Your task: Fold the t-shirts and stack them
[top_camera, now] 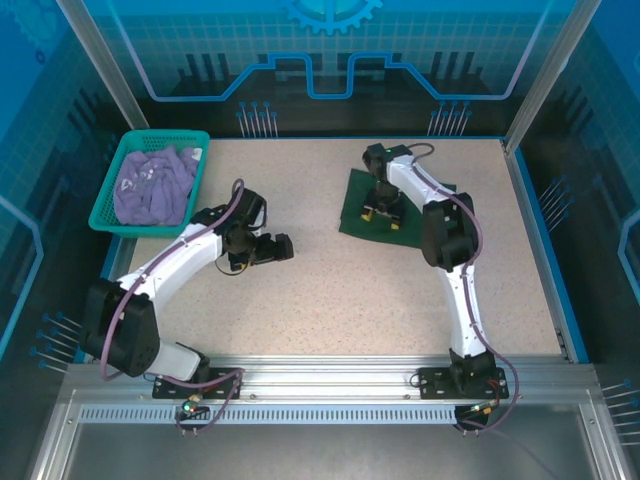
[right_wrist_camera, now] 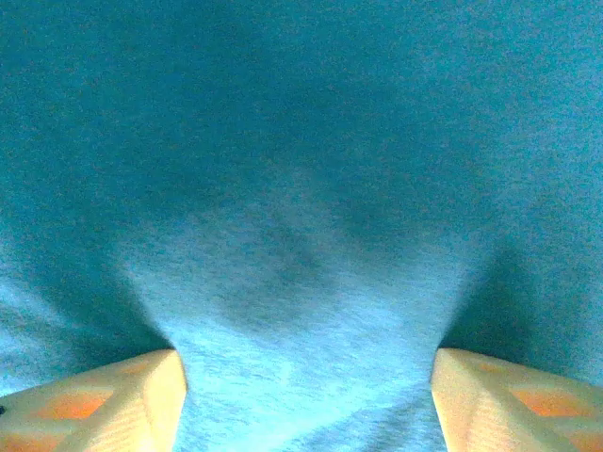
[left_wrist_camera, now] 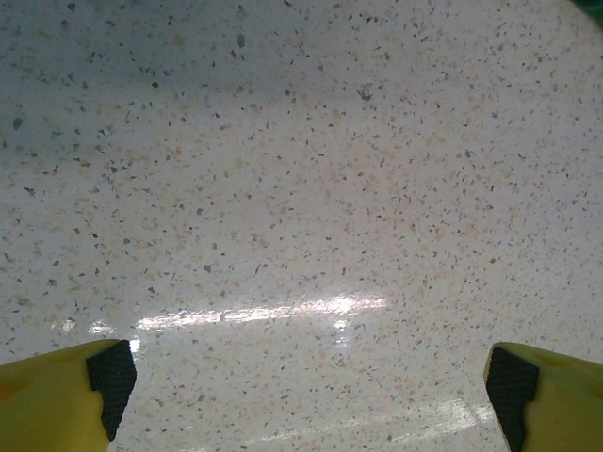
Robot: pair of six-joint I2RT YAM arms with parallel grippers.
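The dark green t-shirt (top_camera: 415, 205) lies folded into a small rectangle right of the table's centre. My right gripper (top_camera: 382, 217) points down onto it. In the right wrist view its cloth (right_wrist_camera: 301, 188) spans the gap of the right gripper (right_wrist_camera: 306, 395), whose jaws stand apart and press into the fabric without pinching a fold. The lavender t-shirt (top_camera: 152, 185) lies crumpled in the teal mesh basket (top_camera: 105, 205) at the far left. My left gripper (top_camera: 288, 247) hovers low over bare table near the middle, wide open (left_wrist_camera: 313, 381), with nothing between its fingers.
The speckled tabletop (top_camera: 330, 300) stretches between the two arms. The basket stands at the table's left edge, close behind the left arm's elbow. Blue enclosure walls and metal posts (top_camera: 100, 60) ring the table.
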